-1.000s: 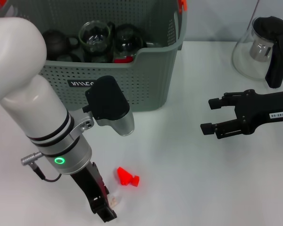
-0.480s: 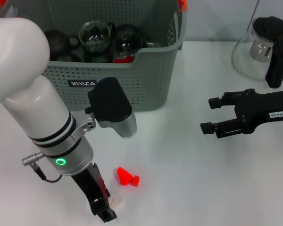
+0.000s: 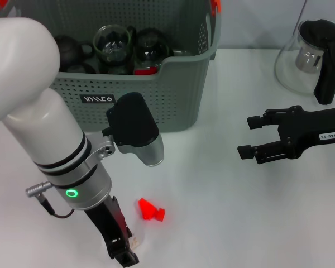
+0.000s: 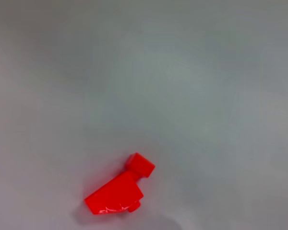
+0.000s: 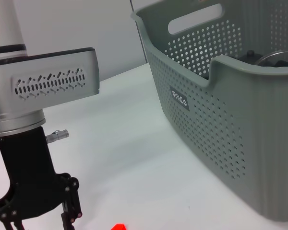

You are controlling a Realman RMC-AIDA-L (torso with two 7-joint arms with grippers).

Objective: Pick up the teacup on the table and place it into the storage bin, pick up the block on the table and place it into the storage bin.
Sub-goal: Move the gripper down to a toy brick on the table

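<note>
I see the red block lying on bare white worktop, open room all round it. My left hand is at its 8 o'clock, fingers spread, grasping nothing. The bin at 12 o'clock holds dark teaware. My right hand hangs released, empty.

One grey-green perforated plastic storage bin — several dark and clear glass vessels inside, count unclear. One red plastic block. One glass carafe with black handle. Two grippers — left, right.
</note>
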